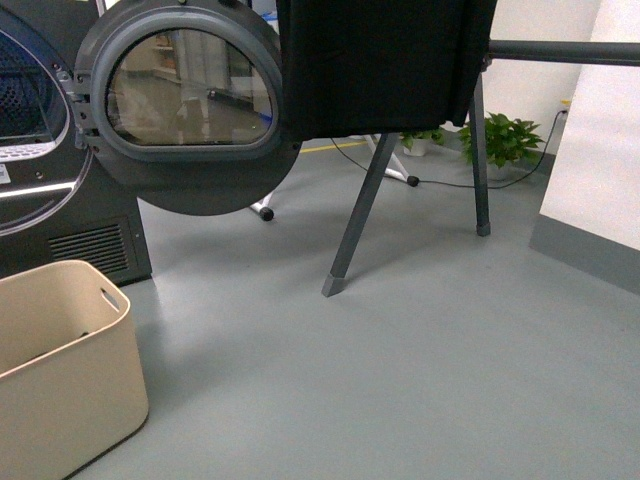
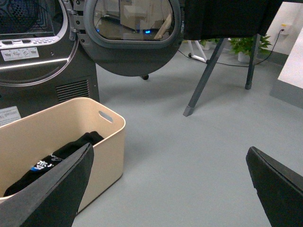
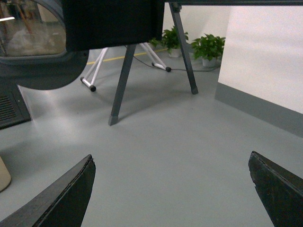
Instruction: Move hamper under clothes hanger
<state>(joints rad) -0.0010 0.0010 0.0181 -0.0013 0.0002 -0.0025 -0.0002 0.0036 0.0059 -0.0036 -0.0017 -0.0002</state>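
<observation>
Beige hamper point(image 1: 60, 360) is sitting on floor point(image 1: 450, 350) beside dryer point(image 1: 40, 150), well apart from rack point(image 1: 358, 215). Both gaping wide, holding nothing: left tool point(image 2: 169, 150), right tool point(image 3: 170, 158). Risk: hamper catching rack's slanted leg or open dryer door point(image 1: 220, 190) while sliding, then tipping.

free: floor point(image 1: 420, 380) right of hamper point(image 1: 60, 370) | blocked: dryer door point(image 1: 190, 110), clothes hanger point(image 1: 360, 215) legs

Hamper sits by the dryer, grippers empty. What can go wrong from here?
1. The open dryer door overhangs the floor between the hamper and the clothes hanger; the hamper may clip it.
2. The hanger's slanted leg could get bumped.
3. A one-sided pull on the slot handle may tip the hamper.
</observation>
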